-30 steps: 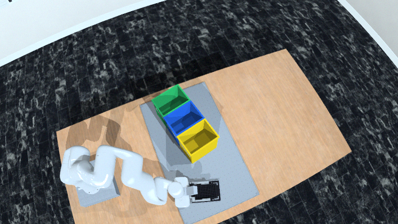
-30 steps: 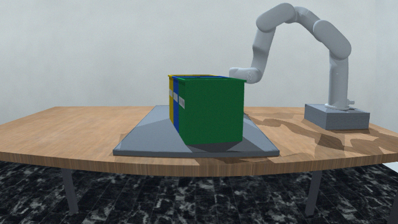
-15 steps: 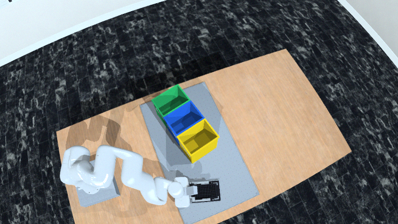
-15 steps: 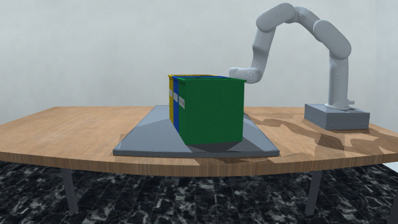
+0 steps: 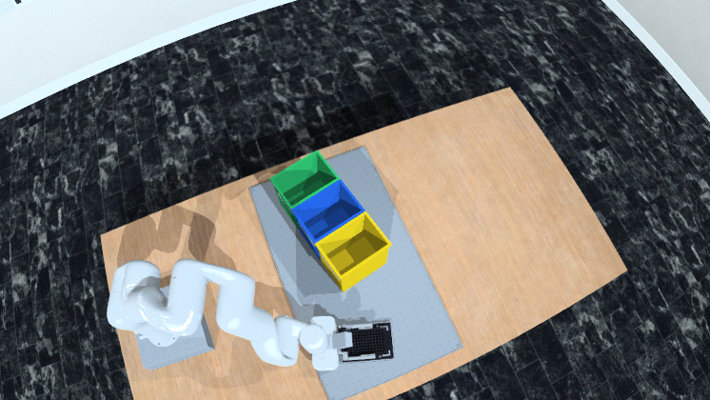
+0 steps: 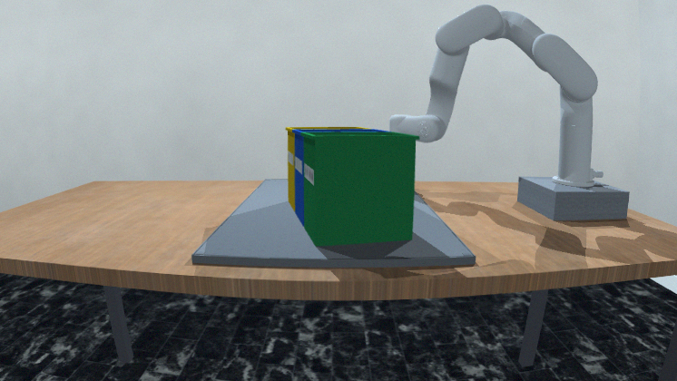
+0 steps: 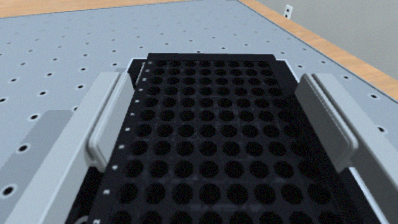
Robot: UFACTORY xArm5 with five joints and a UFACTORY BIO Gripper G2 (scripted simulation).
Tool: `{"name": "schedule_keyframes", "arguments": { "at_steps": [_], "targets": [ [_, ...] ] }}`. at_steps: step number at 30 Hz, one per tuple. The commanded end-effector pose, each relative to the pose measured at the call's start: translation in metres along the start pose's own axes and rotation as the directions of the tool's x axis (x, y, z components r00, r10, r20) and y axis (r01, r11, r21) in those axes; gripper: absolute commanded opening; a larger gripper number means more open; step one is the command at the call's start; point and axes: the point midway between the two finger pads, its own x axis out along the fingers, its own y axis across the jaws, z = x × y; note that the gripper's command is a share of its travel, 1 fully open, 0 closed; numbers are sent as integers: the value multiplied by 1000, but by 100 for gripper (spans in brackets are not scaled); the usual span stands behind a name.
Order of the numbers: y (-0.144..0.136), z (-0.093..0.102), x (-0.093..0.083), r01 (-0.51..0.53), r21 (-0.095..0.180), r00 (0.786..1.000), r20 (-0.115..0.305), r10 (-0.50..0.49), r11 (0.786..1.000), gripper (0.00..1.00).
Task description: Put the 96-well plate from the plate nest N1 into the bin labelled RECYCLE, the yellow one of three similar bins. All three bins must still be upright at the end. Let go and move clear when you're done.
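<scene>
With its pads pressed to both long sides of the black 96-well plate [image 5: 371,343] [image 7: 207,142], the claw [image 5: 344,340] [image 7: 220,122] grips it at the nest [image 5: 390,340], on the grey board [image 5: 422,308] [image 6: 246,227] [image 7: 40,60], apart from the upright yellow bin [image 5: 364,268] [image 6: 290,184], which touches the blue one [image 5: 327,210] [image 6: 299,189]

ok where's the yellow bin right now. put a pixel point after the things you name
In the top view, the yellow bin [image 5: 364,270] [image 6: 291,184] stands on the grey board [image 5: 417,298] [image 6: 250,227], beside the blue bin [image 5: 310,243] [image 6: 299,189], on the side nearer the black well plate [image 5: 369,341] [image 7: 197,130].

Top view high above the yellow bin [image 5: 364,270], facing down, exterior level beyond green bin [image 5: 298,171] [image 6: 362,189], wrist closest, all sharing grey board [image 5: 412,298] [image 6: 255,236] [image 7: 45,40]
</scene>
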Motion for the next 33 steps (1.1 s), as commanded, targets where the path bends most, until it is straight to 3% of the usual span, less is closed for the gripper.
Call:
{"name": "schedule_keyframes", "arguments": {
  "at_steps": [1, 33],
  "targets": [
    [0, 2, 1, 0, 4, 1000, 4, 0, 1000, 0],
    [0, 11, 1, 0, 4, 1000, 4, 0, 1000, 0]
  ]
}}
